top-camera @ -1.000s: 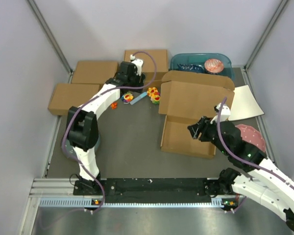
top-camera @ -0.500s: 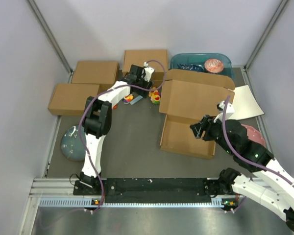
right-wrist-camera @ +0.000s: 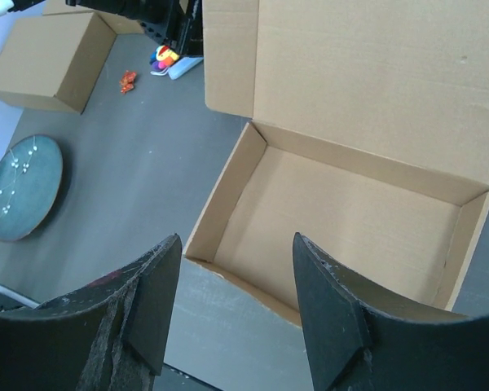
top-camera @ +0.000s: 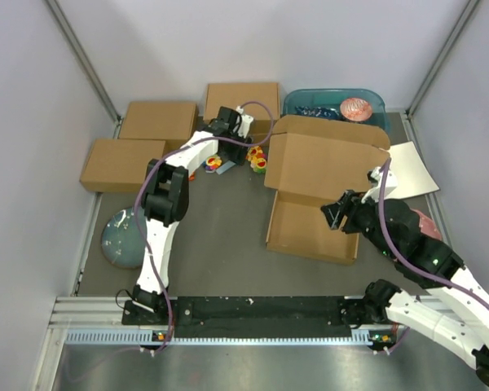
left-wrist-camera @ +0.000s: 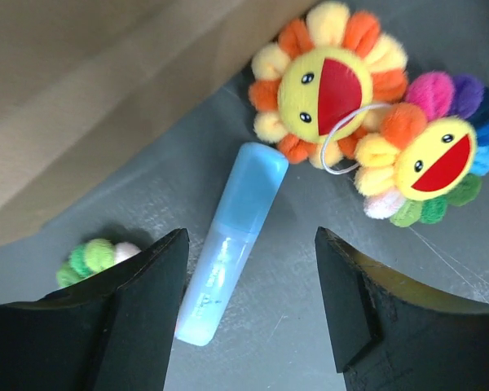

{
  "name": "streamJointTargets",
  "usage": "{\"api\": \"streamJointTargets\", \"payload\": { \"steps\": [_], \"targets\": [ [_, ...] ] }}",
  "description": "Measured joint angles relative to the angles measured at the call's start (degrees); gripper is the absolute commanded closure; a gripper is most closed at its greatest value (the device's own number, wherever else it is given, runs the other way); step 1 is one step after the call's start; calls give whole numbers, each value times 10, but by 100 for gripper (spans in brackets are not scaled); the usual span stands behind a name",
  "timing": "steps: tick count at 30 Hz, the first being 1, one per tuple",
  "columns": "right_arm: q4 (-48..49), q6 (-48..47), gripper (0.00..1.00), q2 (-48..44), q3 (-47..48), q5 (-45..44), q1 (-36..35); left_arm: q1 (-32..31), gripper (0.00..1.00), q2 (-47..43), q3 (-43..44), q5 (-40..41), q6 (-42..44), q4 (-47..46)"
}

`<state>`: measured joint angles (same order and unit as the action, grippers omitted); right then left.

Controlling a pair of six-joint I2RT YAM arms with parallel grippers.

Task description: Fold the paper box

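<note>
- The left claw (left-wrist-camera: 248,281) hung wide open over the dark surface (left-wrist-camera: 310,326), its fingers gripping nothing.
- A pale blue tube (left-wrist-camera: 228,248) lay flat under that gap, its lower end closer to the left-hand finger (left-wrist-camera: 138,309) in the wrist view.
- Just ahead of the claw sat two plush flowers with smiling faces, one orange and yellow (left-wrist-camera: 330,85), the other rainbow-petalled (left-wrist-camera: 432,159), pressed side by side.
- A small green plush bit (left-wrist-camera: 94,259) peeked out beside the left-hand finger, and a closed cardboard box (left-wrist-camera: 81,98) filled the space ahead and to the left.
- The right claw (right-wrist-camera: 236,301) was spread wide too, empty, poised above the near wall of the paper box (right-wrist-camera: 342,220).
- The paper box sat right below and ahead of that claw with its tray open, walls standing, and its lid (right-wrist-camera: 375,73) raised at the far side.
- Off to this claw's left a blue-green plate (right-wrist-camera: 23,186) rested on the surface, well apart from the box.
</note>
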<state>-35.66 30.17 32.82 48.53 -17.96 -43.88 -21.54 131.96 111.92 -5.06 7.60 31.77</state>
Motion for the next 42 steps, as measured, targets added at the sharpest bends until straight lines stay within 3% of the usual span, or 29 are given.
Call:
{"api": "streamJointTargets", "payload": {
  "steps": [7,10,11,15,19,26,32,34,37,39,42],
  "targets": [
    [-6,-2,42,5,0,0,0,-5,36,42,38,8,-27,56],
    [-9,-1,43,4,0,-2,0,-6,45,43,38,12,-36,69],
    [-9,-1,43,3,0,-2,0,-7,53,43,38,15,-38,70],
    [-9,0,43,2,0,-2,0,-7,71,41,33,24,-52,70],
    [-9,2,43,2,0,-2,0,-6,76,20,0,38,-72,67],
    [-11,4,43,-11,0,-10,0,0,78,-74,-120,89,-112,72],
    [-19,-1,43,-13,9,-22,0,-1,84,-287,-253,139,-151,44],
    [-20,-5,43,-13,12,-28,0,-29,85,-383,-293,156,-160,21],
    [-21,-10,43,-13,16,-37,0,-125,87,-493,-336,176,-169,-23],
    [-23,-14,43,-10,22,-42,0,-217,88,-536,-361,166,-183,-53],
    [-25,-18,43,-2,31,-47,0,-288,88,-538,-391,139,-211,-84]
  ]
}}
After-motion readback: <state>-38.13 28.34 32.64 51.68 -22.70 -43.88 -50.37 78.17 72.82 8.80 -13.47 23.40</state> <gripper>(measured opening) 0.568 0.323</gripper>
